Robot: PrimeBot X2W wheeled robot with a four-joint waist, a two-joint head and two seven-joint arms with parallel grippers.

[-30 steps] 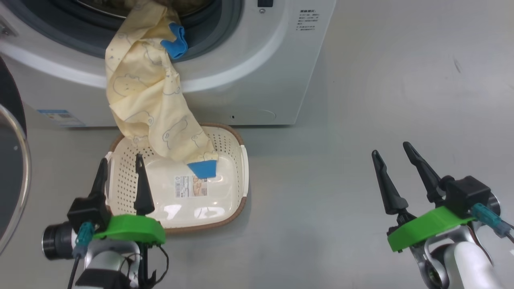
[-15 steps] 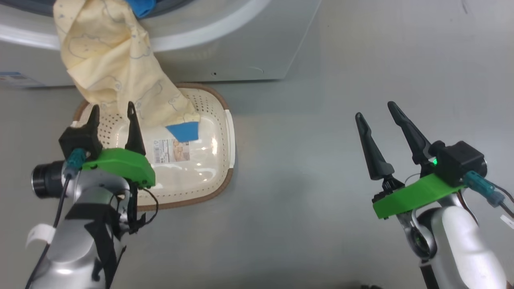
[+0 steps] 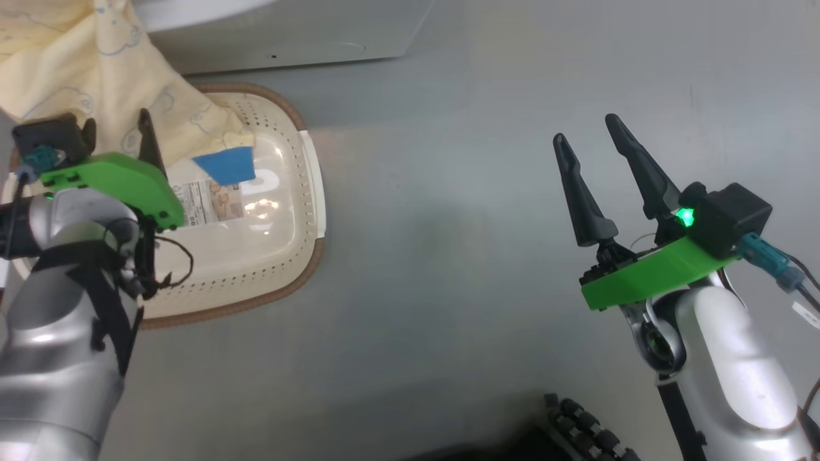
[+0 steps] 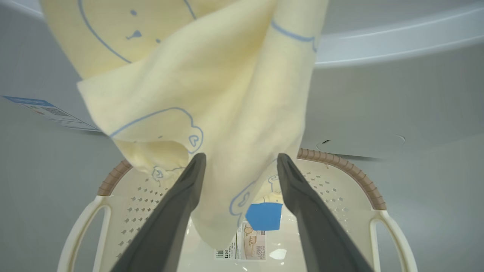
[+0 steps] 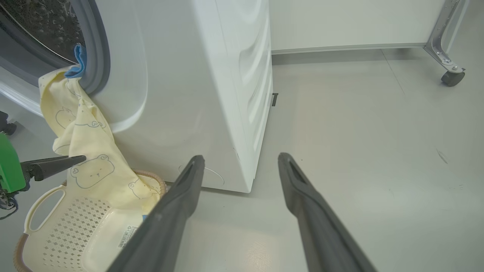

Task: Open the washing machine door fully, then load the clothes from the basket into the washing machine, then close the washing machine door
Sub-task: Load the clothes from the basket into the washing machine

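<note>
Two grippers stand with fingers spread wide and hold nothing. The left gripper is over the basket, its tips at the hanging clothes; whether they touch I cannot tell. The clothes hang from the washing machine opening down its white front, and the blue end lies in the basket. The right gripper hovers over the grey floor, well apart.

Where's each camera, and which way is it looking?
Head view: on the head, looking down at the basket, left gripper and right gripper.
Left wrist view: on the left wrist, facing the hanging clothes past its own fingers.
Right wrist view: on the right wrist, facing the washing machine past its own fingers.
All three share the basket and clothes.
</note>
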